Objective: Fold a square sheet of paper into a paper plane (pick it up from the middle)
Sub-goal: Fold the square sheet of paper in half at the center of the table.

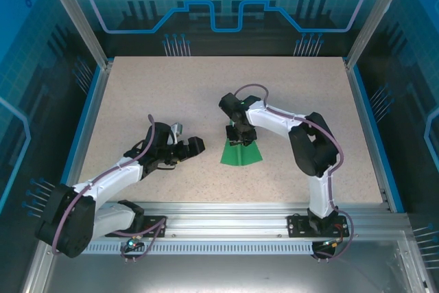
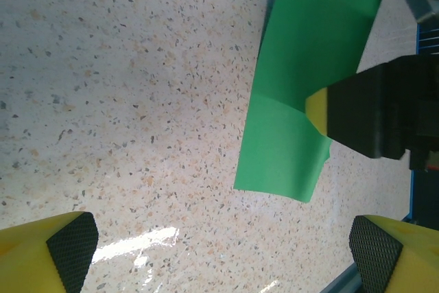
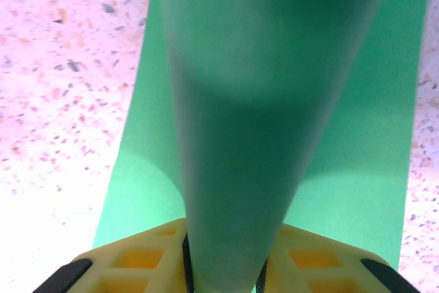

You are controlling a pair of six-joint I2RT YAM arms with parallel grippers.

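Note:
The square sheet of paper (image 1: 242, 155) is bright green and lies at the table's middle, bulged up along its centre line. My right gripper (image 1: 240, 138) comes down on its far part. In the right wrist view the raised ridge of the sheet (image 3: 260, 121) runs down between the yellow fingers (image 3: 130, 265), and the right gripper (image 3: 223, 280) is part open around it. My left gripper (image 1: 195, 146) rests to the left of the sheet, apart from it and open. In the left wrist view the left gripper (image 2: 223, 248) holds nothing, and the sheet (image 2: 309, 66) lies ahead with the right gripper's finger (image 2: 317, 111) on it.
The speckled tabletop (image 1: 137, 101) is bordered by blue rails (image 1: 374, 128) at both sides and an aluminium rail (image 1: 226, 211) along the near edge, where the arm bases sit.

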